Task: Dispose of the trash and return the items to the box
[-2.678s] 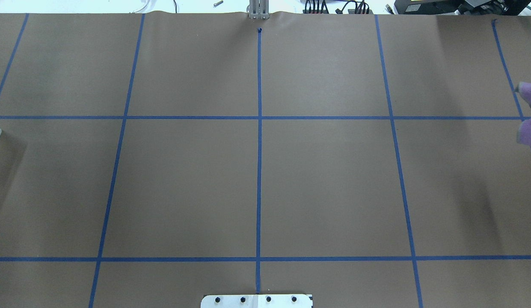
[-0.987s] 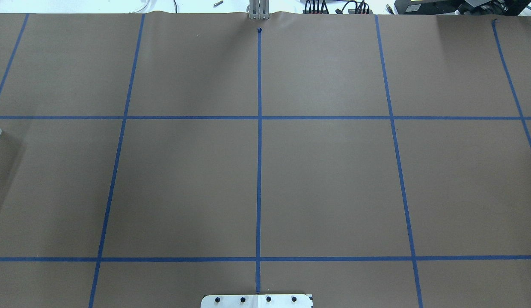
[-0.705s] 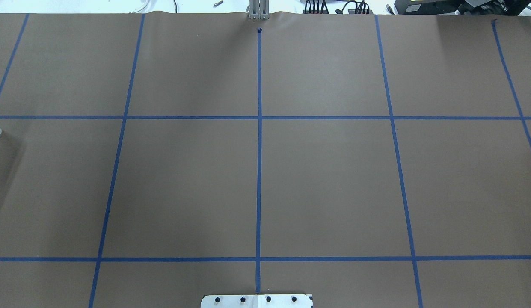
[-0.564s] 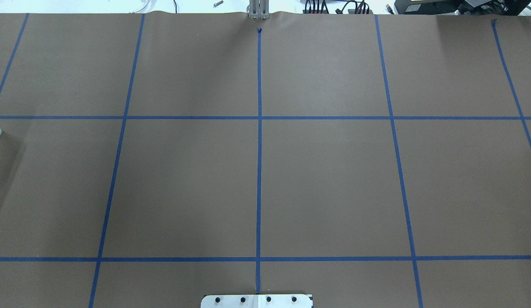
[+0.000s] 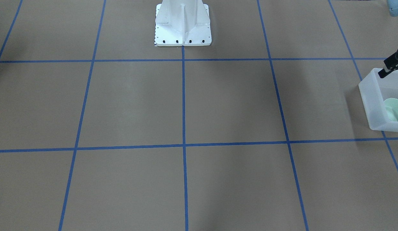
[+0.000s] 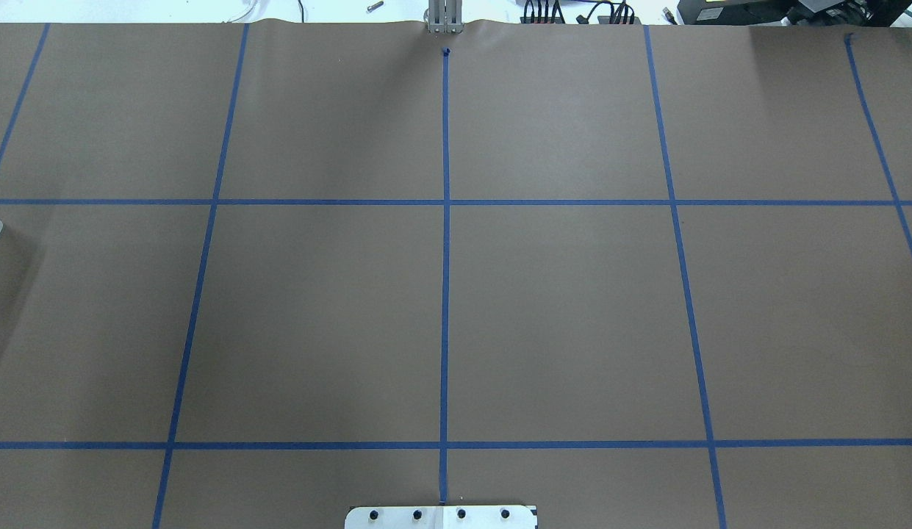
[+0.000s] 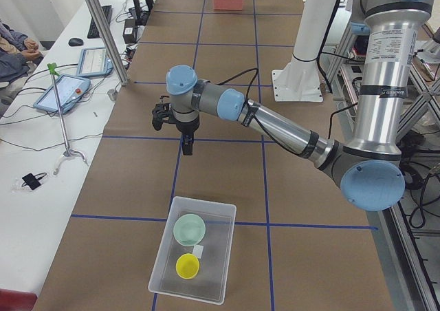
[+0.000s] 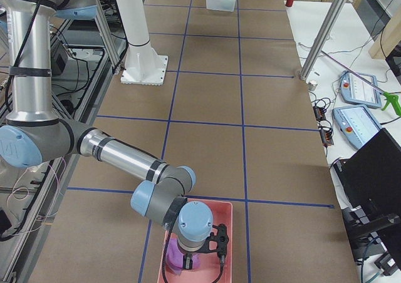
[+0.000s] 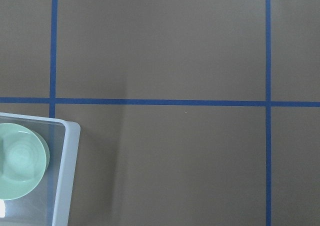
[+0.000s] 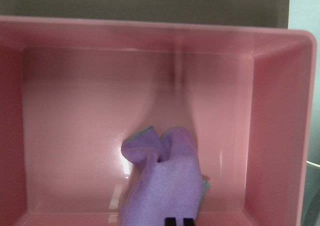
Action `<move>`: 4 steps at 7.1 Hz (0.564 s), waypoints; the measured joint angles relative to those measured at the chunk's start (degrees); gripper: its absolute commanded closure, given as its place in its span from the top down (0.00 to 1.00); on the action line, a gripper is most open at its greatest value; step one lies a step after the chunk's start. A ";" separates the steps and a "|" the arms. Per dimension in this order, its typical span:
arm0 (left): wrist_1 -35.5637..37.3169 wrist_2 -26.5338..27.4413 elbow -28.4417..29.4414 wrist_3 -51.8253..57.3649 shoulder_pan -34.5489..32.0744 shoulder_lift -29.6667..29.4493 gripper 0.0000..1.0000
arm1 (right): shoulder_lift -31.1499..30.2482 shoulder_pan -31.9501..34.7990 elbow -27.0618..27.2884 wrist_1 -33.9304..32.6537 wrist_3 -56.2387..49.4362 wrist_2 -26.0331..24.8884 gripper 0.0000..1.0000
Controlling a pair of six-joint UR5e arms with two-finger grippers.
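No legible text, labels or numbers in any view. Grey tablet screens (image 8: 358, 86) on the white side bench (image 8: 326, 39) are too small to read.

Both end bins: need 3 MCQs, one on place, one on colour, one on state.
1. Where is the bowl?
A) on the bare table
B) in the box
C) on the robot base

2. What colour is the cup beside the bowl?
A) yellow
B) blue
C) red

3. How is the cloth?
A) spread flat
B) folded square
C) bunched up in the pink bin

Answers:
1 B, the left side view shows it inside the frosted walls.
2 A, it is bright yellow next to the mint bowl.
3 C, the right wrist view shows it crumpled inside the bin.
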 measured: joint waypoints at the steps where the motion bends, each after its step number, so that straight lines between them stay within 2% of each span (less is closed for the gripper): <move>1: 0.45 0.00 -1.02 -0.04 0.00 0.24 0.98 | 0.88 0.03 2.04 -0.79 0.23 0.46 1.00; 3: 4.07 0.02 -5.29 -0.18 0.22 0.54 0.98 | 1.47 -1.27 10.17 -4.29 2.72 4.90 1.00; 4: 5.20 0.10 -7.89 -0.41 0.61 1.02 0.98 | 1.43 -4.17 15.69 -5.38 9.33 7.40 1.00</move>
